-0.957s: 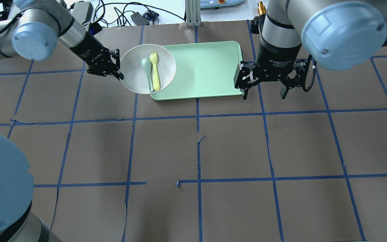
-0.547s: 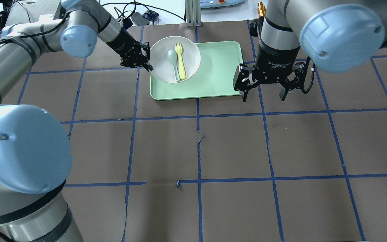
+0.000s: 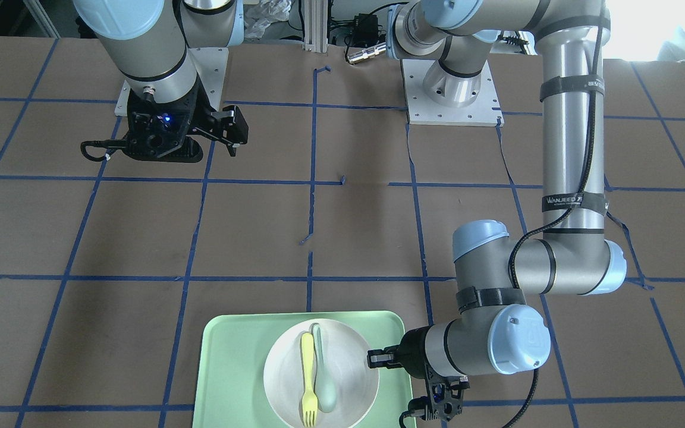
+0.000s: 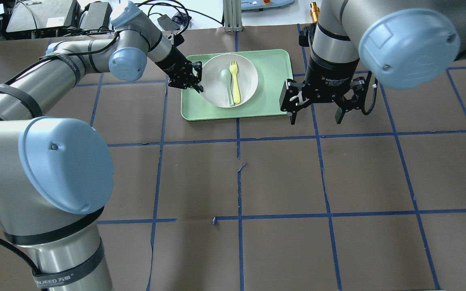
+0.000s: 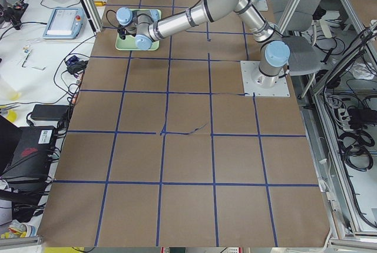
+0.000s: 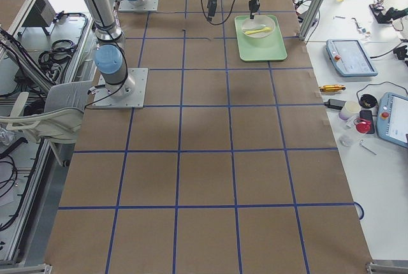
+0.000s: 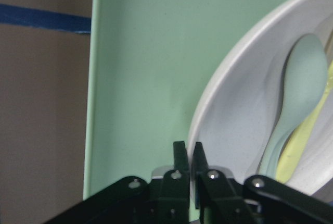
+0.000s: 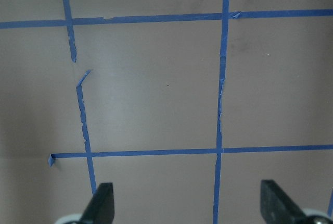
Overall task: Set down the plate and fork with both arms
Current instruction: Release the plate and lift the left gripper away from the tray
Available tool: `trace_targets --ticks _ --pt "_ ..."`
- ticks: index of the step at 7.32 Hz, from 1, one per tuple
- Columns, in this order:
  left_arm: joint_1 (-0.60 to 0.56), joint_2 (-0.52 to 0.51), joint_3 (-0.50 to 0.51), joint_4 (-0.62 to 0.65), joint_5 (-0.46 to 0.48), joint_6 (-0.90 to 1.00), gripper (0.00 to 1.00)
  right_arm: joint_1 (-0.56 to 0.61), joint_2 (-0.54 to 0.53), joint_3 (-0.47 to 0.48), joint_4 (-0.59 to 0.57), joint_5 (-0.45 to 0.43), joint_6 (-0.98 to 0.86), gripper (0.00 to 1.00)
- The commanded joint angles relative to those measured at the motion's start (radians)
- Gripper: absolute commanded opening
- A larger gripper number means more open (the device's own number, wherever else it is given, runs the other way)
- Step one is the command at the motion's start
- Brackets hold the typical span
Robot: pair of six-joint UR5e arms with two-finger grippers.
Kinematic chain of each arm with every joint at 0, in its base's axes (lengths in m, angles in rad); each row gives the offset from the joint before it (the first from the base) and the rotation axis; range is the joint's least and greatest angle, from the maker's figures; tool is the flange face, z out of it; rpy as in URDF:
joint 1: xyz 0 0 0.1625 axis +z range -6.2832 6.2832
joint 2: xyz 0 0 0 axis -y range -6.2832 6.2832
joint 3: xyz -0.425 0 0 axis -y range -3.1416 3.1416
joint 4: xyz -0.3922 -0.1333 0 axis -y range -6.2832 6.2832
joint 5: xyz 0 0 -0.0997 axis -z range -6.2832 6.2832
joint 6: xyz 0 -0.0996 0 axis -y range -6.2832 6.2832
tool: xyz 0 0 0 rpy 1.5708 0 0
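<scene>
The off-white plate (image 4: 250,76) is over the left half of the light-green tray (image 4: 271,87); I cannot tell if it rests on it. The pale-yellow fork (image 4: 235,83) lies in the plate beside a grey-green spoon (image 4: 227,85). My left gripper (image 4: 198,83) is shut on the plate's left rim, and the left wrist view shows its jaws (image 7: 187,153) pinching the rim of the plate (image 7: 234,114). The front view shows the same: left gripper (image 3: 375,358), plate (image 3: 351,371), fork (image 3: 307,380). My right gripper (image 4: 315,117) is open and empty, just right of the tray.
The tray (image 3: 229,368) lies at the far middle of the brown table with blue tape lines. The right wrist view shows only bare table between the open right gripper (image 8: 188,206) fingers. Cables and devices lie beyond the far table edge.
My left arm has carried the plate, with fork and spoon in it, rightward from beside the tray's left edge to over the tray. The right gripper has hardly moved.
</scene>
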Motion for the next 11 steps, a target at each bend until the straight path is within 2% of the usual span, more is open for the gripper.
trace_targets --ticks 1,2,3,4,5,6,7,8,9,10,11 --pt "-0.025 -0.010 -0.002 0.014 0.006 0.033 0.00 0.001 0.002 0.006 -0.003 0.004 0.010 1.00" --pt "-0.026 -0.010 -0.005 0.016 0.008 0.038 0.47 0.001 0.002 0.008 -0.003 0.000 0.010 1.00" --pt "-0.031 -0.007 -0.005 0.019 0.009 0.032 0.87 0.001 0.000 0.002 -0.004 -0.003 0.014 1.00" --pt "-0.032 0.028 -0.008 0.017 0.012 0.024 1.00 0.001 0.000 -0.011 -0.007 -0.006 0.020 1.00" --pt "-0.025 0.069 -0.011 0.008 0.046 0.027 1.00 0.001 0.005 -0.011 -0.024 -0.005 0.004 1.00" --pt "-0.013 0.117 -0.019 -0.001 0.201 0.038 1.00 0.002 0.029 -0.009 -0.117 -0.005 0.000 1.00" --pt "-0.002 0.166 -0.037 -0.051 0.263 0.047 1.00 0.004 0.105 -0.012 -0.259 -0.003 0.003 1.00" --pt "0.015 0.235 -0.060 -0.164 0.390 0.112 1.00 0.017 0.162 -0.014 -0.405 -0.006 0.020 1.00" --pt "0.021 0.298 -0.064 -0.293 0.487 0.170 1.00 0.019 0.194 -0.014 -0.459 -0.006 0.020 0.88" --pt "0.032 0.341 -0.071 -0.356 0.527 0.170 1.00 0.025 0.259 -0.031 -0.569 0.003 0.039 0.77" --pt "0.050 0.373 -0.118 -0.354 0.522 0.171 1.00 0.051 0.338 -0.085 -0.583 0.006 0.037 0.72"
